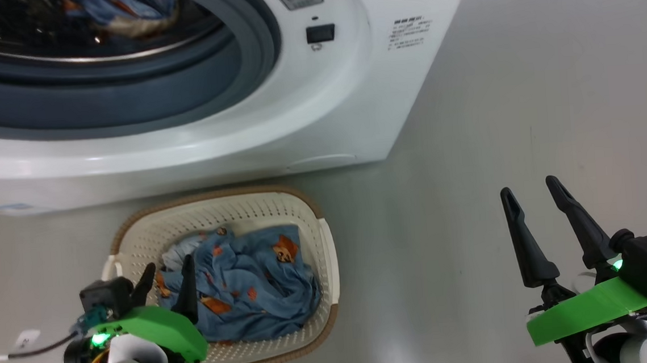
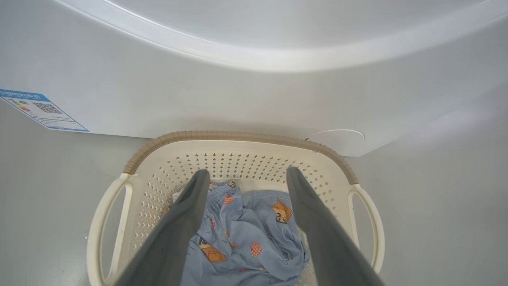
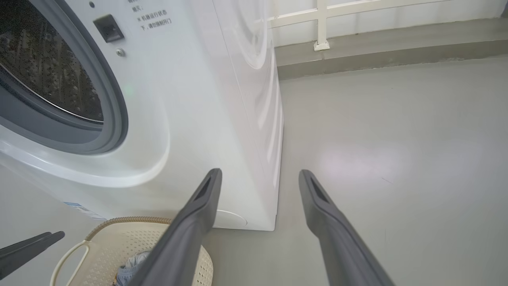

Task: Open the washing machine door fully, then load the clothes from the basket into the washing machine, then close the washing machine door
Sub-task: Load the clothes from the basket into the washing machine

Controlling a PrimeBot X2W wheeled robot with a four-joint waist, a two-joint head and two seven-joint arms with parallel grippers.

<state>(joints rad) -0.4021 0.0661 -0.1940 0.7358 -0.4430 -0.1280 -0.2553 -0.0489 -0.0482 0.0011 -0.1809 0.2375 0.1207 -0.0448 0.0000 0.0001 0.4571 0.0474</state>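
Blue clothes [image 1: 251, 289] lie in the basket [image 1: 329, 261] and the washing machine [image 1: 296, 121]; left tool [image 1: 168, 263] and right tool [image 1: 530, 186] gape empty.

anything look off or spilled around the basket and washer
Nothing stands out. The basket sits upright on the floor before the washing machine, the clothes bunched inside it, none over the rim. More fabric lies in the drum. Left claw open above the basket, right claw open beside it.
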